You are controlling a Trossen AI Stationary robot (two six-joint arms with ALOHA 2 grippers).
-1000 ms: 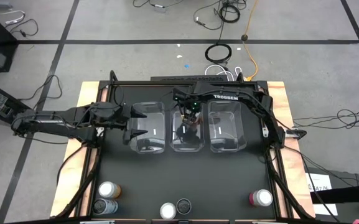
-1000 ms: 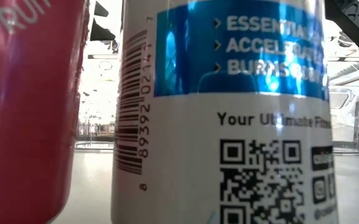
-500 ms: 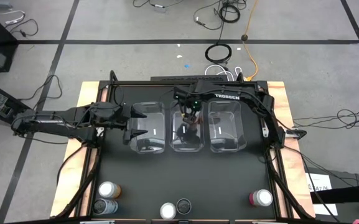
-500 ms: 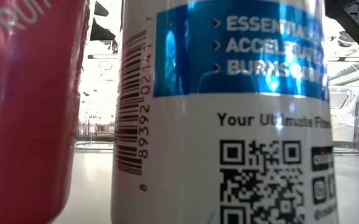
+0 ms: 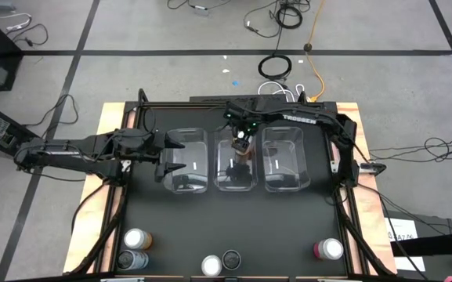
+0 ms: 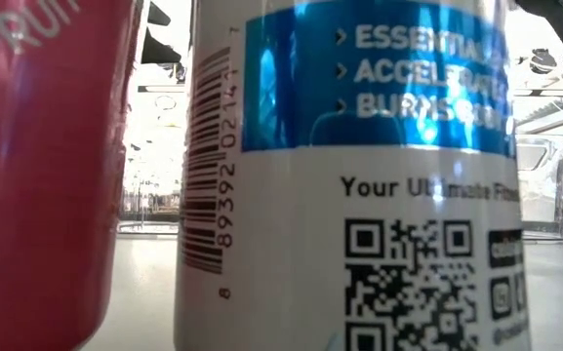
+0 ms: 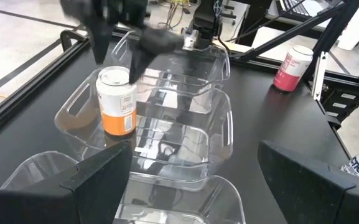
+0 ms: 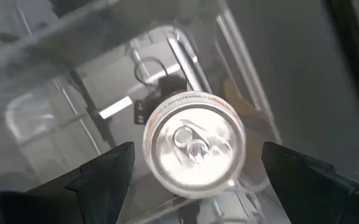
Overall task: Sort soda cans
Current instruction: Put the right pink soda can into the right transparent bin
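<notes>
An orange soda can (image 7: pixel 117 102) stands upright, long axis vertical and silvery pull-tab top facing up, inside the middle bin (image 5: pixel 234 164) of three clear plastic bins on the black counter (image 5: pixel 233 219). The right pincer (image 5: pixel 241 137) hangs directly above that can at the bin's far end, its fingers spread wide on either side and holding nothing; seen from the right wrist, the can's top (image 8: pixel 195 144) sits centred between them, apart from both. The left pincer (image 5: pixel 167 160) is at the left bin (image 5: pixel 187 160), fingers wide apart and empty. Five more cans stand upright along the counter's near edge: an orange can (image 5: pixel 136 238) with a dark grey can (image 5: pixel 130 259) just beside it at the left, a pink can touching or nearly touching a white-and-blue can in the middle, and a pink can (image 5: pixel 328 250) at the right. The counter is matte black with a wood border and a black frame. Around it lies grey tiled floor (image 5: pixel 171 74) with coiled cables (image 5: pixel 275 66).
</notes>
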